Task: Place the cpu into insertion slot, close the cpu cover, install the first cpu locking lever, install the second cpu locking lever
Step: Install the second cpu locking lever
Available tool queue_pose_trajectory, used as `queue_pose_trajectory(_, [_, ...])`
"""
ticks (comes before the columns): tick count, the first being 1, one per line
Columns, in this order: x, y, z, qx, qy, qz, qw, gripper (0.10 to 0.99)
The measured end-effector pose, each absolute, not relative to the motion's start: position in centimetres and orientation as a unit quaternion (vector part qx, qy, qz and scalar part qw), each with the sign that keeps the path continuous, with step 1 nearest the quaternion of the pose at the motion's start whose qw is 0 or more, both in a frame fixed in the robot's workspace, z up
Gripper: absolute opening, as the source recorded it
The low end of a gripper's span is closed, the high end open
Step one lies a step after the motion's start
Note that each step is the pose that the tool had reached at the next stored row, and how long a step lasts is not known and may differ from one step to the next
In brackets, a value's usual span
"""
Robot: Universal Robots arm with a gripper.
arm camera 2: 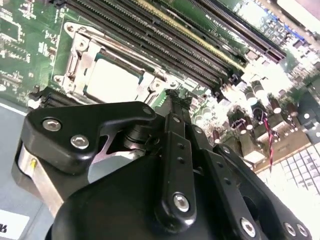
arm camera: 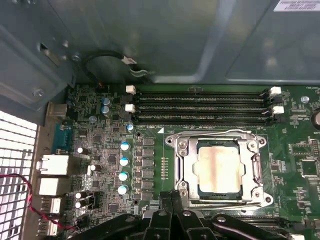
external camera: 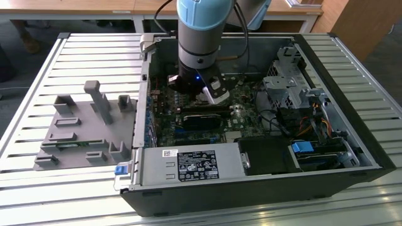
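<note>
End effector (arm camera: pixel 172 200), clenched and empty, hovered beside your insertion slot (arm camera: pixel 220 167); cpu (arm camera: pixel 218 169) sat inside, cpu cover (arm camera: pixel 255 165) down.

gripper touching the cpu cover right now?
Cannot tell. In the first wrist view the gripper tips meet the cpu cover frame's near edge, beside the cpu, but neither contact nor a gap shows plainly.

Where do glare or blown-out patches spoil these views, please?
In the second wrist view, the board's edge is washed out white and the cpu glares pale; in the first wrist view, the cpu has a soft sheen and the vent grille is blown out; in the exterior view, the table slats glare near white.
</note>
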State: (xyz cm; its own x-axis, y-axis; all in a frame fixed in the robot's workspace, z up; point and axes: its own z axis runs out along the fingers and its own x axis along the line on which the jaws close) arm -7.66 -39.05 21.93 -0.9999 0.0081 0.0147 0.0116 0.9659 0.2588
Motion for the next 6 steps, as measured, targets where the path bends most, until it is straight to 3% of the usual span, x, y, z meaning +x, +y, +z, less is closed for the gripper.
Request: queue_pose_trajectory(6, [-7.66,-39.05,21.99,-0.005,-0.991,-0.131,0.007,0.118])
